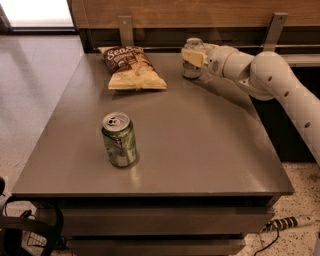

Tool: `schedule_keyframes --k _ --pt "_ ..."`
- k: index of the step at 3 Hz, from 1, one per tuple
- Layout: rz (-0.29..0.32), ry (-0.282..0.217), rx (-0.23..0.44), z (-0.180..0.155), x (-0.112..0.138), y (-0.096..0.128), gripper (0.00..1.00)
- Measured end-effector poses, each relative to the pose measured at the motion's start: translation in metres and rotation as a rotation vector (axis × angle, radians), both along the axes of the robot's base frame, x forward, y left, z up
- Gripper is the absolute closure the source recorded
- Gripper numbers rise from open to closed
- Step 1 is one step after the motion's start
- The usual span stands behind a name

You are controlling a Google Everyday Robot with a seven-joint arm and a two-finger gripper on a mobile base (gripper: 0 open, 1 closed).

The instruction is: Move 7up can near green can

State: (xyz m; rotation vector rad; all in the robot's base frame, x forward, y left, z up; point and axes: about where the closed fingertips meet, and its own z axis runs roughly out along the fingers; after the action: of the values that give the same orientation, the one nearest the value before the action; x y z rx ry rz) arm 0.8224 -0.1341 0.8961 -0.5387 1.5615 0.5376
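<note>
- Here, at the far left, pale speckled floor runs beside the grey counter, and dark cables hang below the counter's front left corner.
- The green can stands upright on the front left part of the counter, near the front edge. It has a silver top with the opening showing and a pale patch on its label.
- Further back and a little to the right, a chip bag lies flat near the back edge. It is brown at the top and yellow lower down, and it is well apart from the green can.
- Behind the bag, a metal bracket is fixed to the wooden wall panel.
- Right of the bag, the 7up can stands upright at the back of the counter, close to the back edge. It is well apart from the green can.
- The pincer is at the 7up can, closed around it. One pale yellow finger lies across the can's front, about midway up. The can's base still touches the counter.
- The white arm reaches to the pincer from the right, passing over the counter's back right corner.
- A second bracket is on the wall behind the arm.
- At the lower right, a power strip lies on the floor.
</note>
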Motion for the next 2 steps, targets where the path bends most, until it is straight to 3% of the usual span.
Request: schedule_keyframes --k 2 --pt "-0.001 -0.031 -0.041 0.042 -0.037 -0.015 1.0"
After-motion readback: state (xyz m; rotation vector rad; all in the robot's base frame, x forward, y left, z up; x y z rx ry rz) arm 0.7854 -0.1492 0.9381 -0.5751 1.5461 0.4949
